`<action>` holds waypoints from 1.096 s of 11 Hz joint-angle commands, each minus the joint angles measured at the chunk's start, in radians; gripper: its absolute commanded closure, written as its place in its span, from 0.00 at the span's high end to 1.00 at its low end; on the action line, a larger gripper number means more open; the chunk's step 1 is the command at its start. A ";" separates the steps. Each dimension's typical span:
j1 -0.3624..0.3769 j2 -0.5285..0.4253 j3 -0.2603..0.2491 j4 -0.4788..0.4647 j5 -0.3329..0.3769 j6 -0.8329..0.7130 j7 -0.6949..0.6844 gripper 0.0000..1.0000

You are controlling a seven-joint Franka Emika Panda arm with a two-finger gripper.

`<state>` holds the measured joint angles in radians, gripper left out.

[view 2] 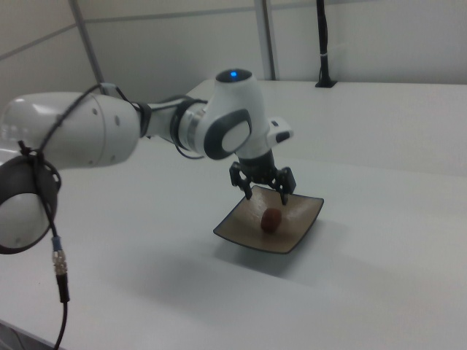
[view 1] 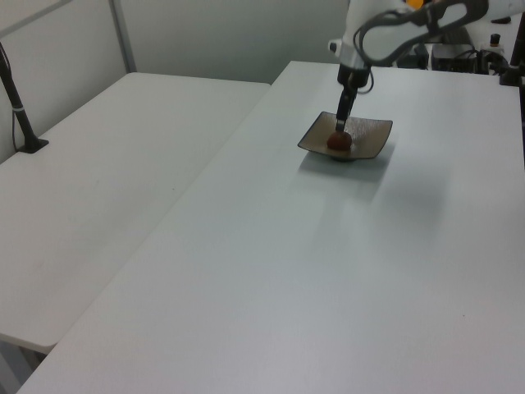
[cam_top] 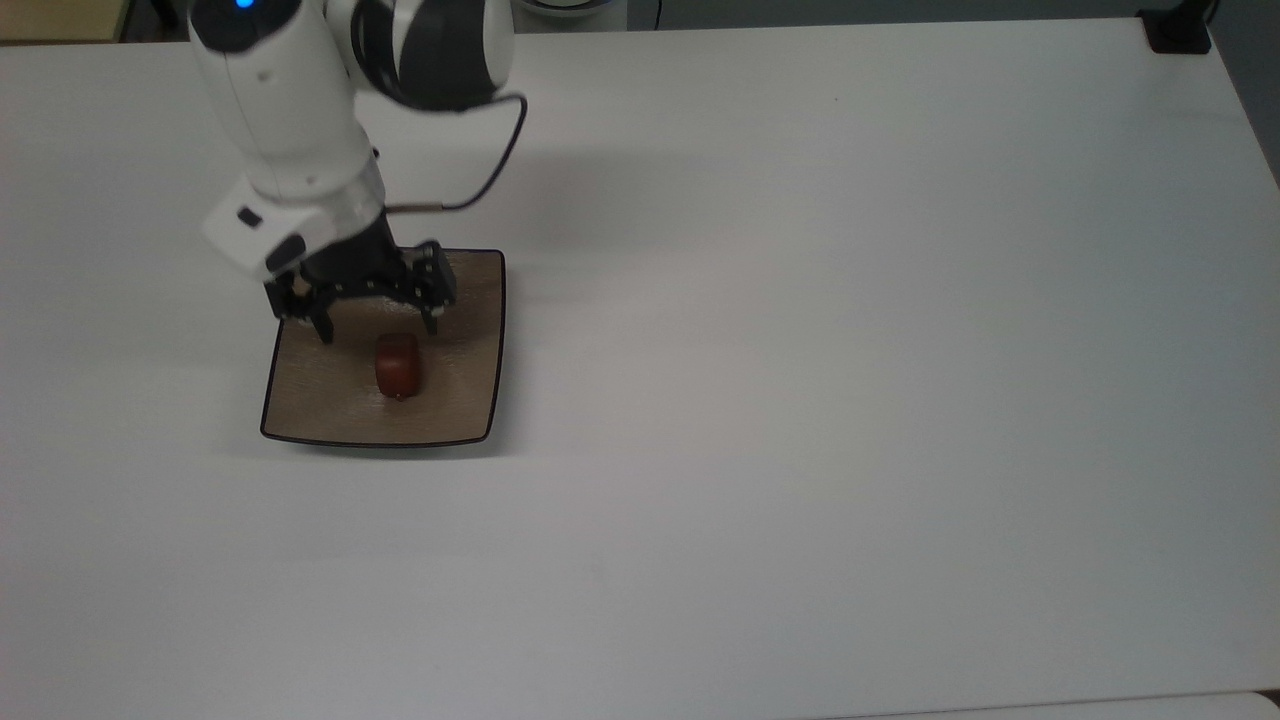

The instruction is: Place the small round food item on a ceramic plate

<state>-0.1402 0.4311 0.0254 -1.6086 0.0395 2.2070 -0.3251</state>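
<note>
The small round food item [cam_top: 398, 366] is a dark reddish-brown lump lying free in the middle of the ceramic plate [cam_top: 320, 415]. That plate is square, tan-brown with a thin dark rim. My gripper [cam_top: 377, 329] hangs open just above the lump, one finger on either side and touching nothing. In the right view the food item [view 2: 271, 219] rests on the plate [view 2: 237, 232] with the gripper [view 2: 266, 196] raised over it. The left view shows the food item [view 1: 339, 141] on the plate [view 1: 371, 141] under the gripper [view 1: 342, 124].
The plate stands on a wide white table [cam_top: 800, 400]. A second white table [view 1: 98, 189] lies beside it at the left view's left, with a black post [view 1: 18, 107] on it. A black mount [cam_top: 1178, 30] sits at the top view's far right corner.
</note>
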 commanded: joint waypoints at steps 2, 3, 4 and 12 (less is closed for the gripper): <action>0.036 -0.280 -0.019 -0.020 -0.001 -0.309 0.032 1.00; 0.051 -0.340 -0.027 -0.020 0.002 -0.391 0.064 1.00; 0.071 -0.397 -0.027 -0.020 0.002 -0.456 0.110 1.00; 0.364 -0.496 -0.142 -0.051 0.008 -0.552 0.302 1.00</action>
<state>0.1703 -0.0513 -0.0714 -1.6166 0.0397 1.6142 -0.0467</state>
